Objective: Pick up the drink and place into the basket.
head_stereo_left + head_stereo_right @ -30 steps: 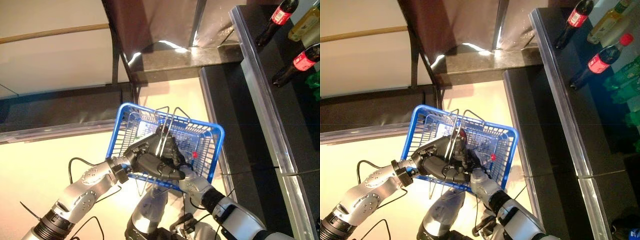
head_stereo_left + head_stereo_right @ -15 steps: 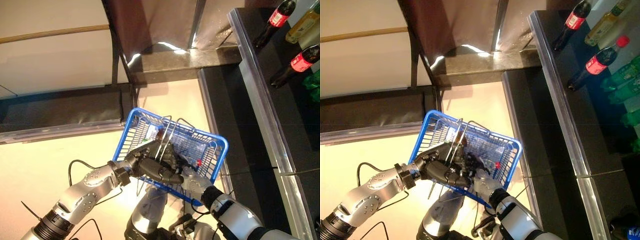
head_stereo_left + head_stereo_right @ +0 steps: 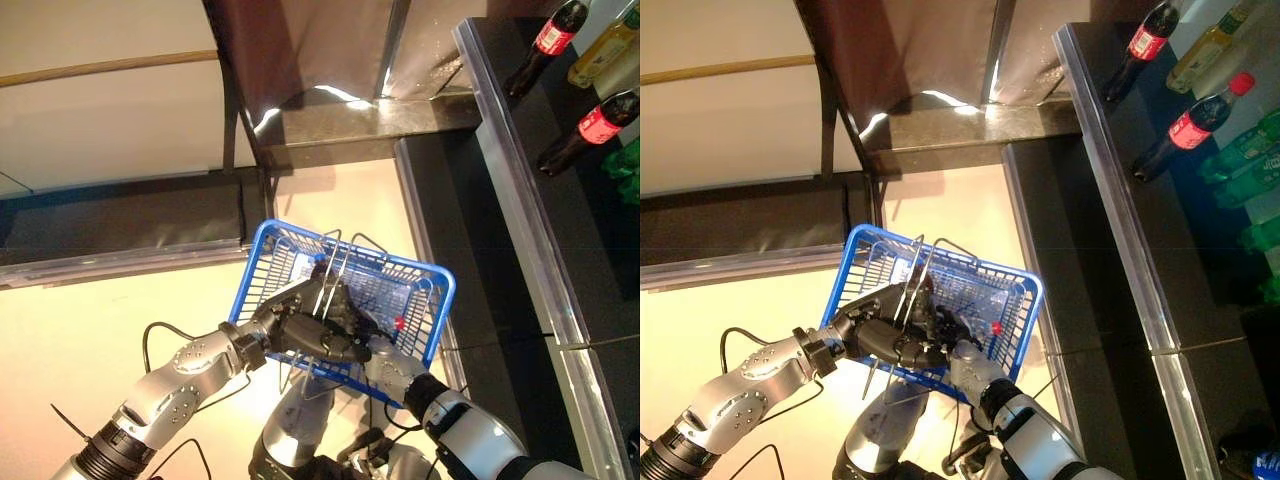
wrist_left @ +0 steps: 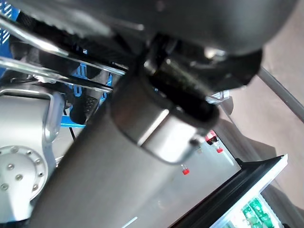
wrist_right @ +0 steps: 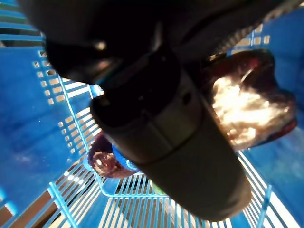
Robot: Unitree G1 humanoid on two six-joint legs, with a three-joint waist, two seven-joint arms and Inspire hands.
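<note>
The long dark shelf with its pale metal edge runs down the robot's right side, and several dark cola bottles with red labels stand on it, well apart from the work.

Lower down, the blue wire shopping basket with folding metal handles hangs tilted over the pale floor. The left hand is at the handles, and its fingers look curled about the wires, so it seems to carry the basket.

The right hand reaches over the basket's near rim into the inside. In the right wrist view a dark bottle with a red band, lit by a bright glint, lies against the blue mesh just past the hand. From this view I cannot tell whether the fingers are pinching it or have let go, since the hand's bulk hides them.

A small red cap shows inside the basket by the right hand.

As a judgement, the task is nearly done: the drink is already within the basket walls. What remains is to draw the right hand out.
</note>
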